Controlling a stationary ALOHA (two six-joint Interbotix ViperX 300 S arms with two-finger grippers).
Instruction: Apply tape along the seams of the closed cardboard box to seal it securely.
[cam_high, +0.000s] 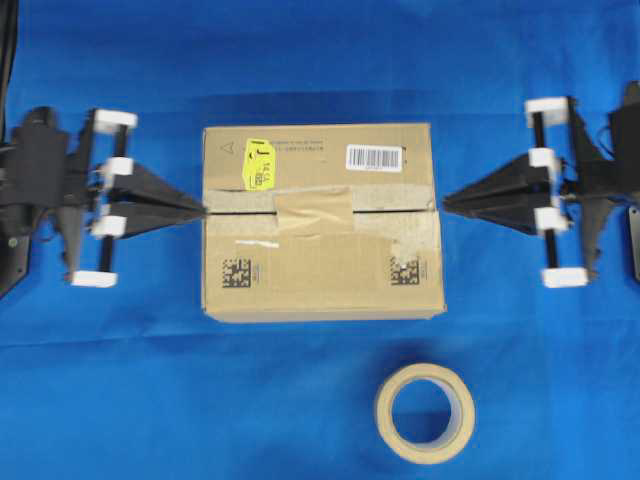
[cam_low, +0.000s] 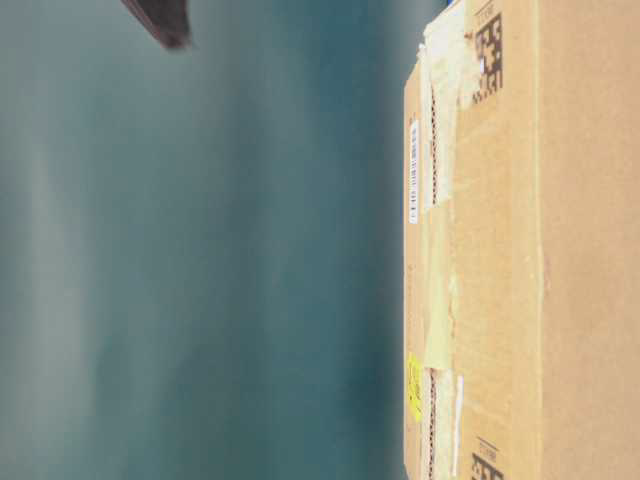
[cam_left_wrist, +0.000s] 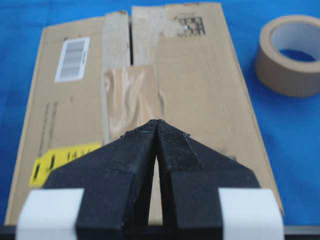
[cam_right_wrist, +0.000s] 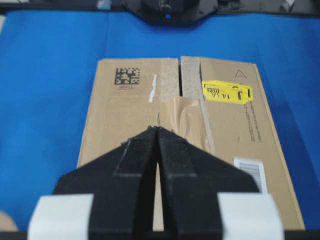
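The cardboard box (cam_high: 320, 222) lies on the blue table, flaps closed, with a yellow sticker (cam_high: 262, 164) and a white barcode label (cam_high: 373, 157) on top. A short tan piece of tape (cam_high: 313, 210) is stuck across the middle of the seam (cam_high: 240, 211); the dark seam shows on both sides of it. My left gripper (cam_high: 203, 209) is shut and empty, its tips at the box's left edge on the seam line. On the opposite side my right gripper (cam_high: 445, 203) is shut and empty, just off the right edge. The same tape (cam_left_wrist: 132, 95) (cam_right_wrist: 186, 119) shows in both wrist views.
A beige tape roll (cam_high: 425, 412) lies flat in front of the box, right of centre, also seen as the roll (cam_left_wrist: 291, 56) in the left wrist view. Pale old tape remnants (cam_high: 400, 232) run beside the seam. Blue cloth (cam_high: 120, 380) surrounds the box.
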